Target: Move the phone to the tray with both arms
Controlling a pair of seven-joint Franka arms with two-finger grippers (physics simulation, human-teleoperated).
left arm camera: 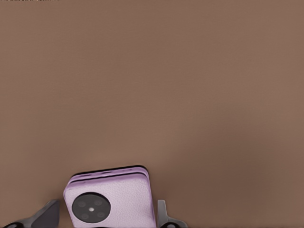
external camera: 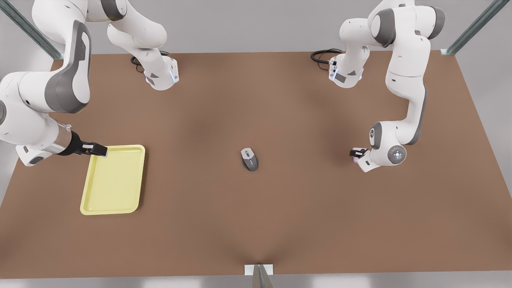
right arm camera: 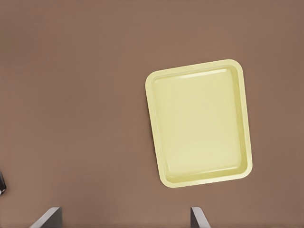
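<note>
Item: the phone (left arm camera: 114, 194). Small, nearly square, lilac with a leathery grain, two slabs folded flat, and a black round camera disc near one corner. It lay at 3 o'clock from the grey mouse (external camera: 249, 159), well apart from it, on the brown table (external camera: 256, 100).

Holder: the left gripper (left arm camera: 109, 216), narrowed to the phone's width with a finger against each side.

Destination: the tray (external camera: 114, 180), pale yellow with a low rim, nothing in it, at 9 o'clock from the mouse, across the table from the phone.

Attendant: the right gripper (right arm camera: 123, 218), jaws wide and holding nothing, over the tray's 11 o'clock corner in the front view.

Hazards, as judged:
- The grip took only the phone's near end, so the device might pivot or slip out on lifting.
- The tray probably lay beyond the left arm's reach. A handover seemed likely, and a mistimed release would drop the phone.
- The mouse sat on the direct path, and a low carry could knock it.
</note>
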